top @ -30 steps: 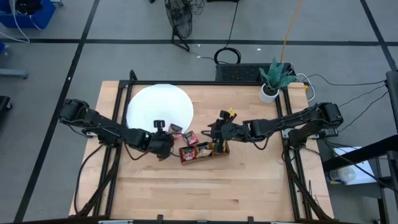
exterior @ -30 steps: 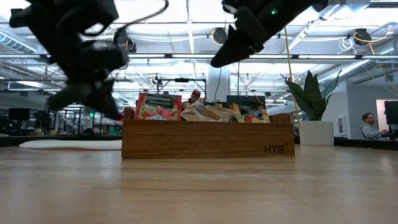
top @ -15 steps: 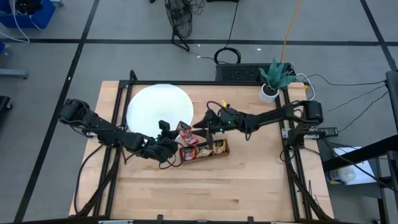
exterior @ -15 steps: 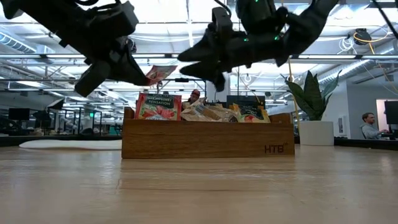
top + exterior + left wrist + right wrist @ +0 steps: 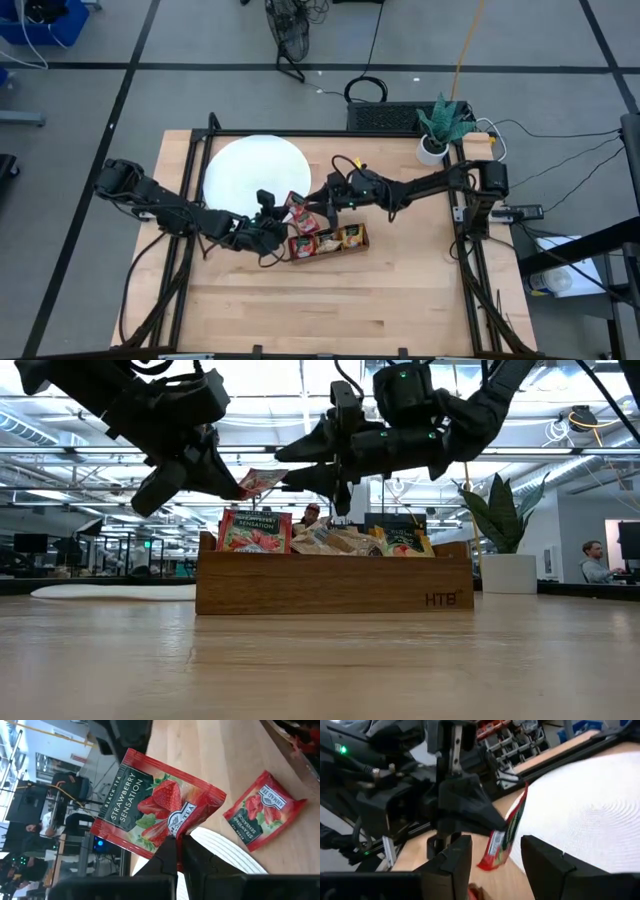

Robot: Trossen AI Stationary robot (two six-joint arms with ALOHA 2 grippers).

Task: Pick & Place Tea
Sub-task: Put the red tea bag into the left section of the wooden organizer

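In the left wrist view my left gripper (image 5: 176,851) is shut on a red strawberry tea sachet (image 5: 161,802). The high view places this sachet (image 5: 297,203) above the table, between the white disc (image 5: 256,172) and the wooden tray (image 5: 328,241). My right gripper (image 5: 318,201) is open and reaches in from the right. Its fingers stand on either side of the sachet's free end (image 5: 509,831); I cannot tell whether they touch it. A second red sachet (image 5: 262,811) lies flat on the table. More sachets (image 5: 330,538) stand in the tray (image 5: 335,586). My left gripper pinches the red sachet between its two fingers (image 5: 169,851) at the middle of one edge (image 5: 172,831). It comes slanting up from the table's left and near side. The sachet is lifted clear and sticks out beyond the fingertips, tilted (image 5: 262,481).
The tray stands just right of and nearer than both grippers. The white disc lies on the far left part of the table. A potted plant (image 5: 437,130) stands at the far right corner. Bare wood (image 5: 330,300) fills the near half.
My left gripper has taken hold of a red sachet that lay on the table beside the tray and has lifted it clear. My right gripper has moved from over the tray toward the table's left and far side, up to the raised sachet.
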